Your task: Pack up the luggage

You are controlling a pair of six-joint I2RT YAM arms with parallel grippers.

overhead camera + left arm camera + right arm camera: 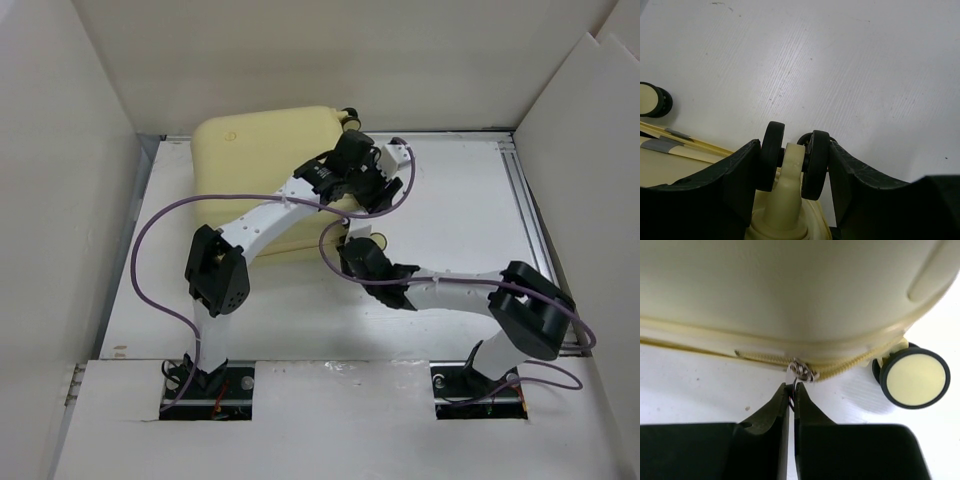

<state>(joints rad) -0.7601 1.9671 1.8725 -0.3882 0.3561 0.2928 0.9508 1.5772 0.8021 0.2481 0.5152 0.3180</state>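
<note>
I recorded the white table (450, 200) as the bearing surface, matt and faintly scored with fine parallel lines. The pale-yellow suitcase (250, 170) lay flat and shut on the far-left part of the table, with its smooth hard shell uppermost and its corners rounded. Its wheeled end pointed right, so I took the long axis to run left to right across the table.

The left arm reached over the lid to that wheeled end. In the left wrist view, the left gripper (795, 147) stood part-way open, its black fingers (740, 170) closed against the outer faces of a twin-wheel caster (772, 155). This caster had two narrow black tyres on a cream stem. A second caster (652, 100) showed at the left edge of that view, well apart from the first.

The right gripper (791, 387) sat at the suitcase's near side, low to the table. Its fingers were pressed together with no gap, and the tips pinched the small metal zipper pull (801, 371). The zipper (850, 365), with yellow teeth on yellow tape, followed the seam under the shell. Just right of the pull stood a corner caster (915, 377), a round cream disc inside a dark rim, resting on the table.
</note>
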